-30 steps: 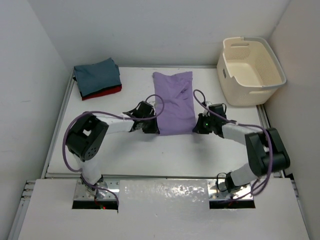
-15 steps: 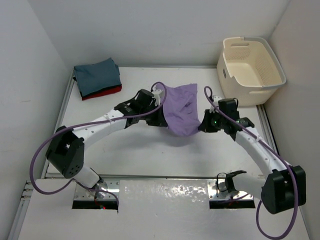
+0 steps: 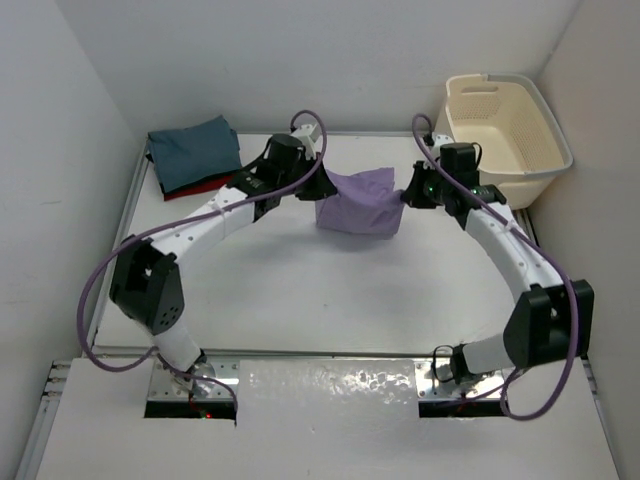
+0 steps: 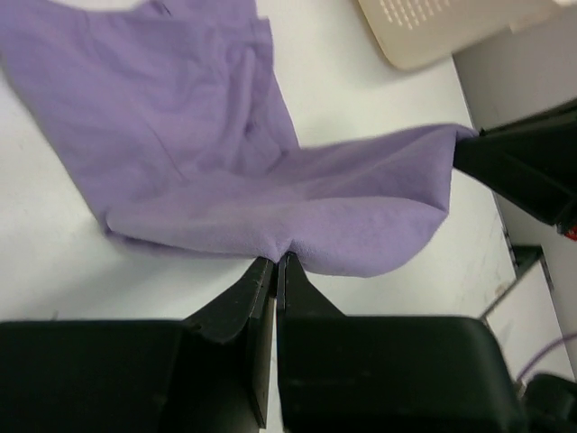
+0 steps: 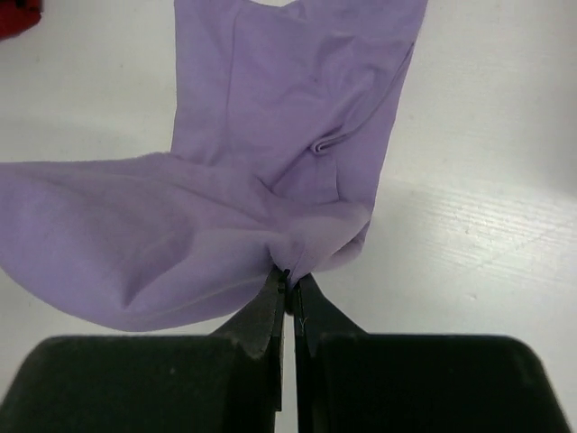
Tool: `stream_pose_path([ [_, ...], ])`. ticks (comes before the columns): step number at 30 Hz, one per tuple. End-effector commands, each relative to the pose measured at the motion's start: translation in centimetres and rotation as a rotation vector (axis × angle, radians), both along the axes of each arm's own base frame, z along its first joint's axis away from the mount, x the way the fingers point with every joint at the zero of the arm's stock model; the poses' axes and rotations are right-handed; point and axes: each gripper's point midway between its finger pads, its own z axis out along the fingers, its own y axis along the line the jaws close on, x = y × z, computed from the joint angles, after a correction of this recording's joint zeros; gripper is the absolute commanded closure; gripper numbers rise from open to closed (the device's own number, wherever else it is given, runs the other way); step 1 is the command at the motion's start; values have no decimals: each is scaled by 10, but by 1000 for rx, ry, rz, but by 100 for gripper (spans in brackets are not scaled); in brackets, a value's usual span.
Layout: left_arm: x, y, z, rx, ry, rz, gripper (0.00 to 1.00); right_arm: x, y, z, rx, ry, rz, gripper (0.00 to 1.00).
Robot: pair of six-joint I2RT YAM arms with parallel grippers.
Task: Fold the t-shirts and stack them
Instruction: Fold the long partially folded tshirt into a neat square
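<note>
A plain lavender cloth t-shirt [image 3: 358, 203] shows beside a slate blue-grey folded shirt [image 3: 195, 150], a red folded shirt [image 3: 212, 186] and a cream perforated plastic tub [image 3: 500, 125].

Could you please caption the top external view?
Two arms' jaws, shut on a lavender purple cloth t-shirt, hold its edge above the white table.

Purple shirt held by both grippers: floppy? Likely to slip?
Probably very floppy: the purple shirt sags between the left gripper and right gripper. Likely light, since thin edge pinches carry the lifted fold. Slipping seems possible, as each grip holds only a small bit of cloth.
</note>
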Motion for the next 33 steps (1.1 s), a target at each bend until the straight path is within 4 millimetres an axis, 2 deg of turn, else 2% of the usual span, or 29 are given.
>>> stream_pose_path([
  [1,42,5,13,-19,-71,41,100,35,2,15,23,-55,20,100],
  [2,47,6,10,-15,-65,49,100,44,1,18,36,-65,16,100],
  [3,55,8,3,-5,-47,61,100,50,2,7,63,-31,27,100],
  [4,60,10,0,-3,-42,72,100,55,2,16,68,-53,26,100],
  [9,93,26,-14,-11,-33,128,100,91,11,8,94,-46,61,100],
  [11,103,23,-19,-18,-35,121,100,106,11,1,86,-39,59,100],
  [12,107,25,-22,-17,-38,123,100,115,11,6,85,-60,62,100],
  [13,111,24,-24,-18,-38,123,100,120,12,2,87,-55,68,100],
  [14,119,24,-28,-8,-46,135,100,125,12,-14,81,-25,64,100],
  [16,128,24,-31,-4,-55,148,100,138,13,-15,74,-38,71,100],
  [17,136,25,-35,-5,-56,156,100,145,9,-28,62,-18,46,100],
  [23,172,28,-51,-1,-51,181,100,178,8,-32,48,-56,29,100],
  [24,176,27,-52,-3,-54,182,100,181,6,-48,38,-19,24,100],
  [25,182,27,-56,3,-54,189,100,188,7,-45,40,-31,23,100],
  [29,198,39,-68,19,-47,234,100,205,8,-60,40,-55,20,100],
  [33,213,40,-76,16,-75,231,100,221,5,-74,24,-81,-2,100],
])
